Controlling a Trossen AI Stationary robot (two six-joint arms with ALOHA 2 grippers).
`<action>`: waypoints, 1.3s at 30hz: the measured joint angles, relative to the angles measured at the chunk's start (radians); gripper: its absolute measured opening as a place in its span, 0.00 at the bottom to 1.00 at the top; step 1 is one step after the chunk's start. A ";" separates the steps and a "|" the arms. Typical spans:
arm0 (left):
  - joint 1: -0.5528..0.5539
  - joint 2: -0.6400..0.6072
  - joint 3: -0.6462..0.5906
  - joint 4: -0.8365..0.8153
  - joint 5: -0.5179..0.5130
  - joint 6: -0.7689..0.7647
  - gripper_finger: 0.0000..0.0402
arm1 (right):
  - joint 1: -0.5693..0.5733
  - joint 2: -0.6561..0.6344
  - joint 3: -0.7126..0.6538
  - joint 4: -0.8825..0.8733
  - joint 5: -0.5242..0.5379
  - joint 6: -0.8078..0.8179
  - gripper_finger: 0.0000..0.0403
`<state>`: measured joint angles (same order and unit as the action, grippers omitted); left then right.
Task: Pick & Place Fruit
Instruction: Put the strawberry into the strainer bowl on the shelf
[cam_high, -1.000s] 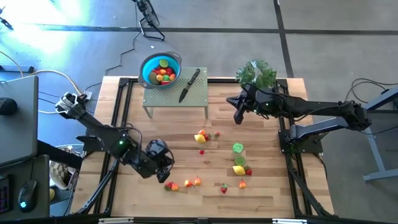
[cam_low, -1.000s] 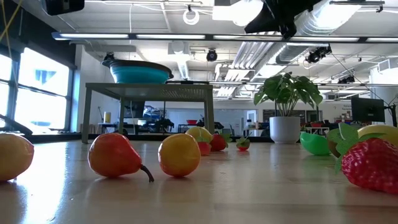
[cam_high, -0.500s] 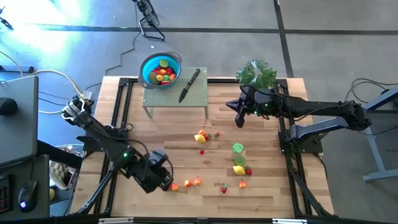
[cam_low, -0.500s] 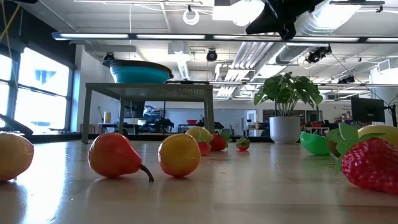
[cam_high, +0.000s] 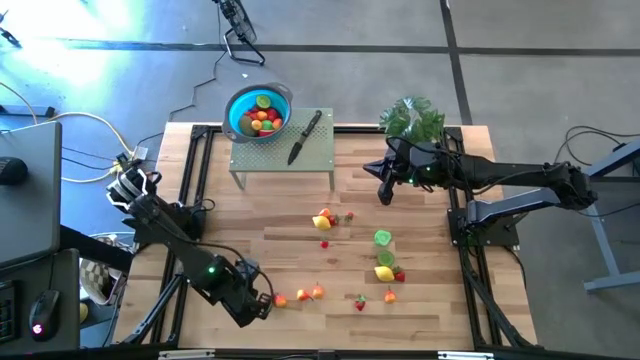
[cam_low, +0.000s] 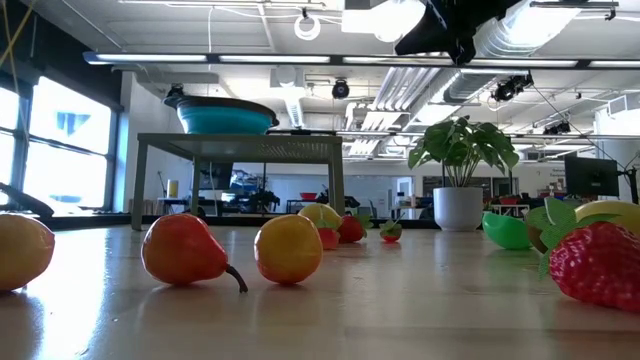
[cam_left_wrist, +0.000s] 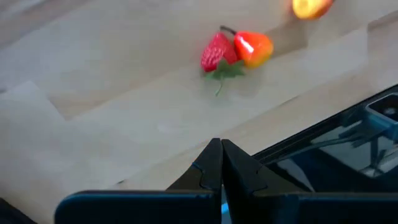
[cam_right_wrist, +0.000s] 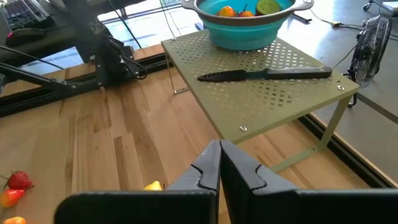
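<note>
Standing on the wooden table (cam_high: 420, 310), the raised green perforated shelf (cam_high: 283, 155) carries the blue bowl (cam_high: 258, 110), which already holds several fruit pieces, and a black-handled knife (cam_high: 304, 137) beside it. Both arms are empty: the left gripper (cam_high: 262, 305) hangs low near the table's front edge with its fingers pressed together, holding nothing, and the right gripper (cam_high: 384, 189) waits near the potted plant (cam_high: 411, 118), also pressed together on nothing. Most of the fruit (cam_high: 383, 270) lies scattered on the boards, well apart from the bowl. Just in front of the left gripper lie a strawberry (cam_left_wrist: 215, 53) touching a small pear (cam_left_wrist: 253, 47). These pieces look like light, hard, smooth plastic, so they may roll or slip; I would take one across its widest middle part.
</note>
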<state>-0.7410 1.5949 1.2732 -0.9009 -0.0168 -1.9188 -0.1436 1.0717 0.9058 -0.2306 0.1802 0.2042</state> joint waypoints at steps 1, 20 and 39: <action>0.000 0.006 0.000 0.006 0.004 0.004 0.00 | 0.000 0.000 0.000 0.000 0.000 -0.003 0.01; 0.001 0.028 -0.008 0.011 0.001 0.003 0.29 | 0.000 0.000 0.000 -0.005 0.000 -0.025 0.01; -0.005 0.080 -0.009 0.052 -0.046 0.003 0.56 | 0.000 0.000 0.000 -0.007 0.000 -0.025 0.01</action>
<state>-0.7464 1.6750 1.2640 -0.8487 -0.0630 -1.9156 -0.1436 1.0716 0.9058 -0.2376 0.1802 0.1791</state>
